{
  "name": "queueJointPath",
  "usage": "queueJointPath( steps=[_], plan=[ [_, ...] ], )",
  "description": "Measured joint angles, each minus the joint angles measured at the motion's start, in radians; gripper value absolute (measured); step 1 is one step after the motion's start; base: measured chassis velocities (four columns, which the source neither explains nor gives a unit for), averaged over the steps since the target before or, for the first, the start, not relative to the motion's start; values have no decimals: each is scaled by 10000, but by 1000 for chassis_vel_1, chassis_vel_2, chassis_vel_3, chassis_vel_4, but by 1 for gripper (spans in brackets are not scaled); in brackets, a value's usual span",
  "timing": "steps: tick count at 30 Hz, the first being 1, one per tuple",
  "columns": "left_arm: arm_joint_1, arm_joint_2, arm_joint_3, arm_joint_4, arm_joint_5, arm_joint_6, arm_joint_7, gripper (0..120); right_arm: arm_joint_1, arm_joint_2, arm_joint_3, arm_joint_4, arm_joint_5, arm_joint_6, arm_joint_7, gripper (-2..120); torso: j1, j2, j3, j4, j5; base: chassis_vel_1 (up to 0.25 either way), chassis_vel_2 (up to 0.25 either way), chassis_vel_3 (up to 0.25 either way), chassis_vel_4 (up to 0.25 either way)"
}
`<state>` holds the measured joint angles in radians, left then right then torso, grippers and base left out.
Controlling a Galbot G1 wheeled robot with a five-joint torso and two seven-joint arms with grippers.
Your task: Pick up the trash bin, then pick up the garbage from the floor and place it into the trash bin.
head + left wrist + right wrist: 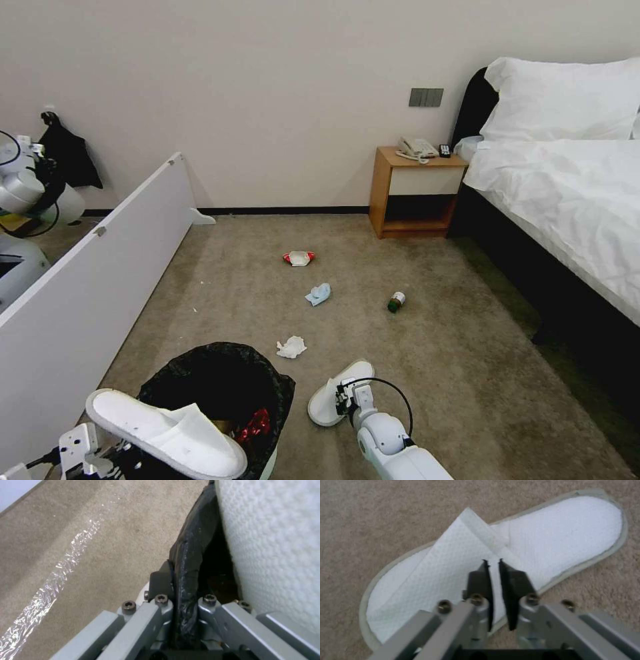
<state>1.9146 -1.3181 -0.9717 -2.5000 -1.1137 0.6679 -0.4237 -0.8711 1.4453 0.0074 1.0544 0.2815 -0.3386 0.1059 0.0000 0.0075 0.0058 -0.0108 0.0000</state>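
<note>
A: Below the right gripper (494,563), what is seen?

B: A white slipper (533,542) is seen lying flat on the floor (370,517), directly under the fingertips. The two dark fingers (480,580) are drawn nearly together, with only a narrow slit left between them, and nothing is held in that slit. Whether the tips touch the slipper cannot be told.

A: And the left gripper (182,580)?

B: It is clamped on the rim of the trash bin (220,380), where the crinkly black bag (190,555) is folded over the edge; the bag-covered rim is pinched between the fingers. A second white slipper (167,433) is laid across the bin's mouth, just beside that gripper (its textured side is seen close against the rim in the left wrist view). Something red (253,423) is seen inside the bin.

A: What is found farther out from the right gripper?

B: A white tissue (291,347) is seen near it, ahead and slightly to the left. Beyond that, a pale-blue wad (319,294) and a small green bottle (396,302) lie well apart from each other, and a red-white packet (299,258) lies farther still, toward the wall. All are resting on the carpet, apart from both grippers.
</note>
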Motion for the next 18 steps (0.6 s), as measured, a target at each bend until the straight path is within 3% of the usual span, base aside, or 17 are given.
queueJointPath(
  steps=[1, 18],
  plan=[
    [-2, 8, 1, 0, 0, 0, 1, 3, 20, -1, 8, -7, 8, -1, 0, 0, 0, 0, 0, 0, 0, 0, 0, 0, 0],
    [-96, 121, -36, 0, -64, -8, 13, 3, 168, 66, -67, -74, 134, 175, -218, 2, 0, 1, 0, 0, 0, 0, 0, 0, 0]
  ],
)
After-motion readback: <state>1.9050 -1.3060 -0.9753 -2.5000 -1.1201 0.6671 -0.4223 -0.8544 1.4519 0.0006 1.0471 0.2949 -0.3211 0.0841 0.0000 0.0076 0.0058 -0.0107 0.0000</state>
